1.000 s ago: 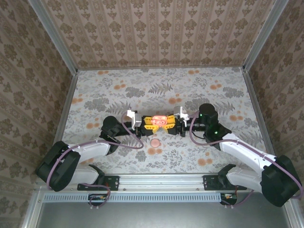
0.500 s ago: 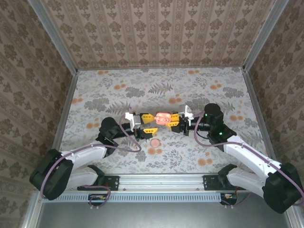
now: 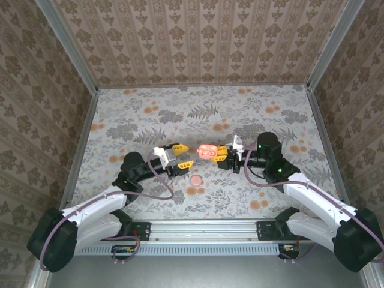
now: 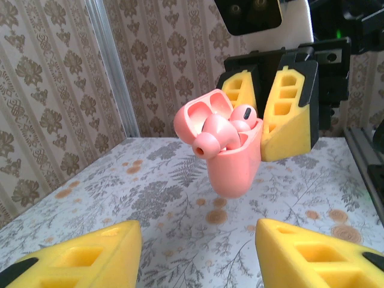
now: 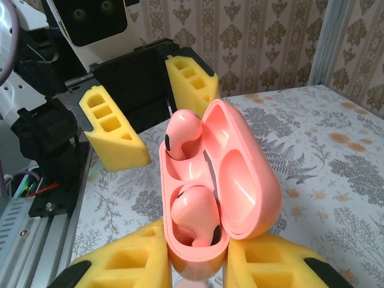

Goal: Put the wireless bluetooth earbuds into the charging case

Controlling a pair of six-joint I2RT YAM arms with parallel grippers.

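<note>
**Overhead view, left to right.** The left gripper (image 3: 182,155) is hanging above the flower-printed table (image 3: 138,120) with its yellow fingers spread wide and nothing between them. It is pointing toward the charging case (image 3: 207,150) but is not touching it. A round pink disc (image 3: 195,180) is lying on the table just in front of the gap between the two tools. The right gripper (image 3: 215,154) is clamping the case by its lower body and holding it clear of the table.

**Left wrist view.** The case (image 4: 233,171) is hanging in mid-air with its lid (image 4: 201,114) swung open. The earbuds (image 4: 211,137) are sitting in its wells, and one is standing proud of the rim. The right tool's fingers (image 4: 288,114) are pinching the case from behind.

**Right wrist view.** The open case (image 5: 249,180) is standing upright between this wrist's own fingers (image 5: 123,264). One earbud (image 5: 195,219) is lying low in the near well, and the other is rising above the far well. The left tool's parted fingers (image 5: 114,135) are facing it from beyond.
</note>
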